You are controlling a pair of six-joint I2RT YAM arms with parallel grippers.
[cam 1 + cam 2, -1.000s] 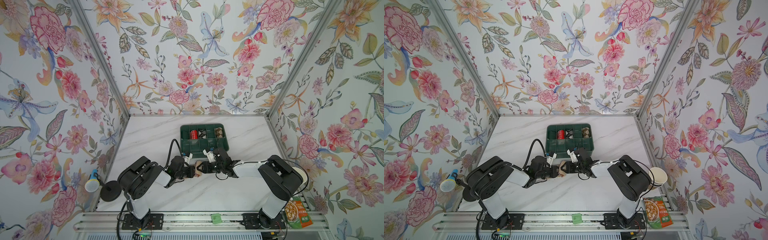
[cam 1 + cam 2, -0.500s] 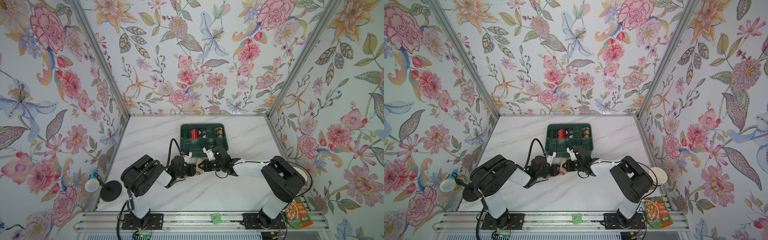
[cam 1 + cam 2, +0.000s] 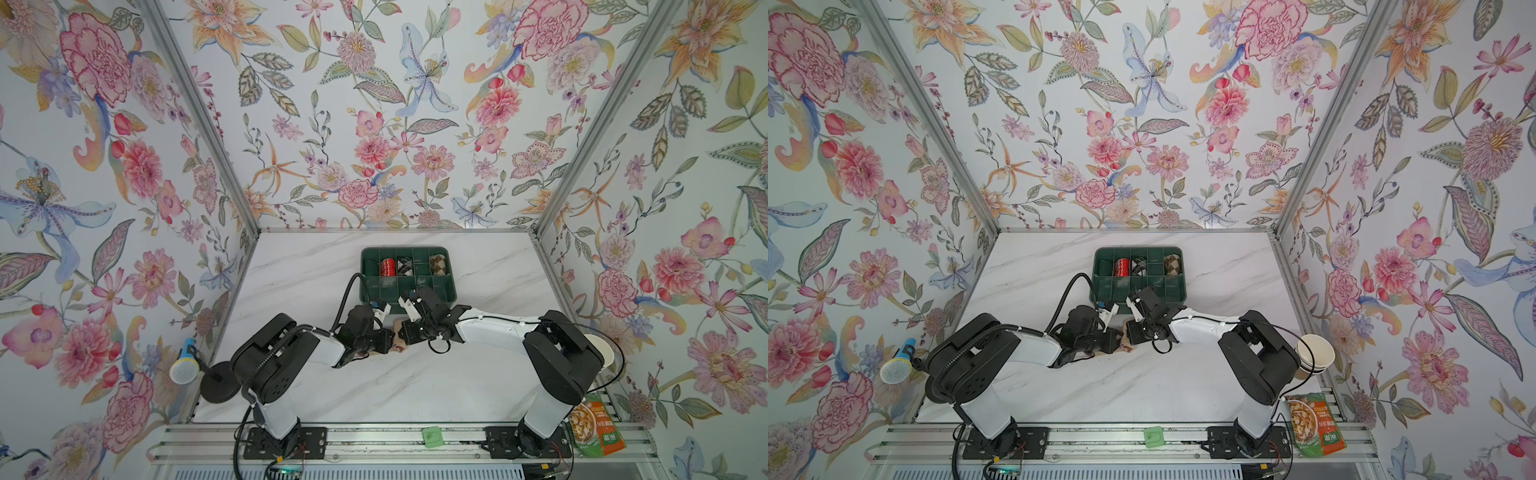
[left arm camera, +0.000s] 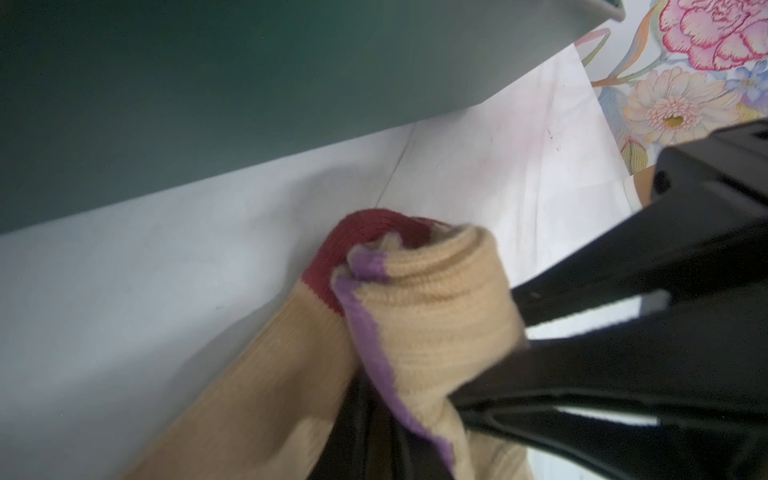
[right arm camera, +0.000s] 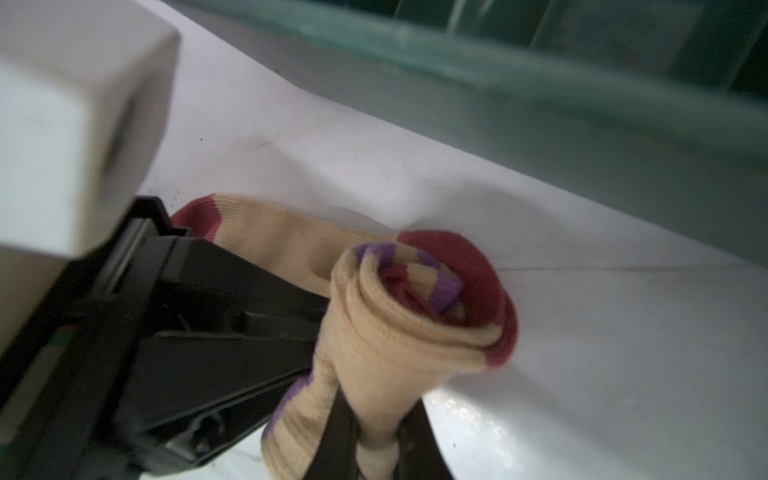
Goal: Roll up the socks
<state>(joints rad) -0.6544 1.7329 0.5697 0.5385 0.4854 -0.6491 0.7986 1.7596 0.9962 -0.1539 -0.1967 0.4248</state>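
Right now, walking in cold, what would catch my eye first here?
The loud floral walls all round the white marble table. At its middle the left gripper and right gripper meet on a half-rolled tan sock with red and purple bands. Just behind stands a green tray holding rolled socks.

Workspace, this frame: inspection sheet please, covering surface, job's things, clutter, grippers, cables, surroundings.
Surface: white marbled table, grey veining.
Job's things: tan sock, partly rolled, between the grippers; green tray behind it holds three rolled socks in its back row.
Clutter: microphone, paper cups, snack packet beside the table edges.
Grippers: right gripper shut on the sock; left gripper at the sock, grip unclear.
Cables: black cable arches from the left arm; thin cable along the right arm.
Surroundings: floral walls on three sides; aluminium rail in front.
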